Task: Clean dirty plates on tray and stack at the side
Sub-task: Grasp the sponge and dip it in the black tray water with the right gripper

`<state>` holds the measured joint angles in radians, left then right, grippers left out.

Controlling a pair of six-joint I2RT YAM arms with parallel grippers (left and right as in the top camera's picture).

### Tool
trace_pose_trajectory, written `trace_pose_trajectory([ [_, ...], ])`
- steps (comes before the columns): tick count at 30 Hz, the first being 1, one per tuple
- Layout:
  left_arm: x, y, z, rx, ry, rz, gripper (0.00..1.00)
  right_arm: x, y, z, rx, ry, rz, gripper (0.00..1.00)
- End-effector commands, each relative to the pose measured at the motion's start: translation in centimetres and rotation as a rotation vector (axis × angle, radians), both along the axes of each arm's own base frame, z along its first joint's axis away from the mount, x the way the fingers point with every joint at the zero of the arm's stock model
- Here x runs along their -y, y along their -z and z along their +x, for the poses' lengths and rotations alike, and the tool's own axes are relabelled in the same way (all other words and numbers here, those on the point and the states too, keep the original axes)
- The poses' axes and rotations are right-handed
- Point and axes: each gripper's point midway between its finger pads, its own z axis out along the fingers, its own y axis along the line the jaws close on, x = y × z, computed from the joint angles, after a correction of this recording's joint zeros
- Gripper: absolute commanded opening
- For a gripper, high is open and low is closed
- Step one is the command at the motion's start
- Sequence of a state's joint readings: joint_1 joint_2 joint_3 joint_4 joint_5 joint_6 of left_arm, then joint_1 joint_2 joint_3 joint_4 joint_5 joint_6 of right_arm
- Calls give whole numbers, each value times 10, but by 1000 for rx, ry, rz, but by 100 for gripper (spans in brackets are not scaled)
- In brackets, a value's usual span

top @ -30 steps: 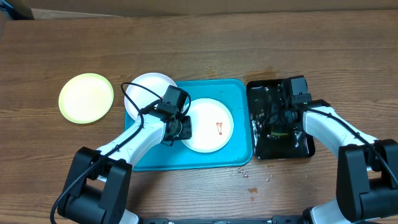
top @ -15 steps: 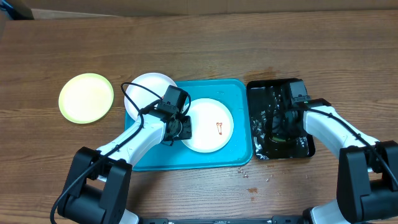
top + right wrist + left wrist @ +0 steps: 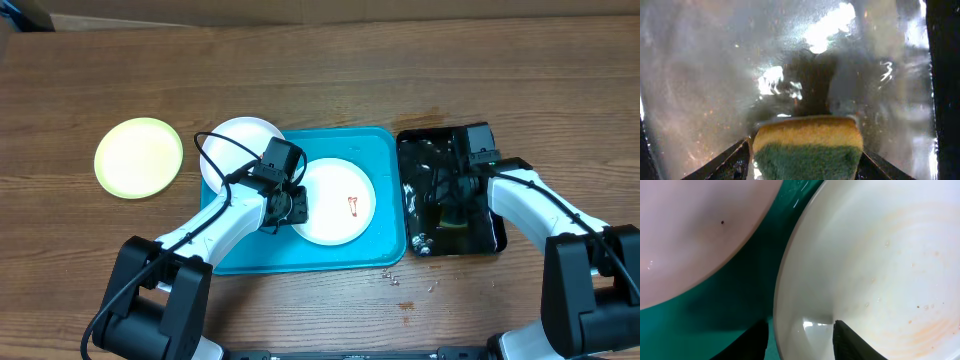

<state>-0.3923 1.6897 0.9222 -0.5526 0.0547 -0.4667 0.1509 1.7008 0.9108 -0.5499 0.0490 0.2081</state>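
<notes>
Robot test bench, likely a lab: wood-grain table (image 3: 330, 80) (cardboard (image 3: 300, 8) behind).

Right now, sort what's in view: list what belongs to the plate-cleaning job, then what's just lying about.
Job: smeared white plate, second white plate, green plate, blue tray, sponge, black tray.
Lying about: crumbs, cardboard at the far edge.

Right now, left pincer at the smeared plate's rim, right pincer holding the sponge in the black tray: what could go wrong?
1. The left pincer straddles only the rim of the smeared plate. Scrubbing pressure may tilt or slide it on the blue tray, possibly into the second white plate overhanging the tray's corner.
2. The sponge in the right pincer sits in the wet black tray. Carried across, it may drip on the table.
</notes>
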Motion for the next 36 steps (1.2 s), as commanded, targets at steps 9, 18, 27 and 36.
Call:
trace_pose_trajectory([
  [9,-3,4,-2,-2,16,25,44,2,0,6,13,6,-11,40],
  [18,-3,4,-2,-3,16,26,44,4,2,-6,-40,6,-19,58],
  [27,-8,5,-5,-14,12,49,20,4,-21,-15,-56,4,-18,4],
  [36,-9,5,-5,-12,11,52,4,7,-87,-32,22,5,-6,4],
])
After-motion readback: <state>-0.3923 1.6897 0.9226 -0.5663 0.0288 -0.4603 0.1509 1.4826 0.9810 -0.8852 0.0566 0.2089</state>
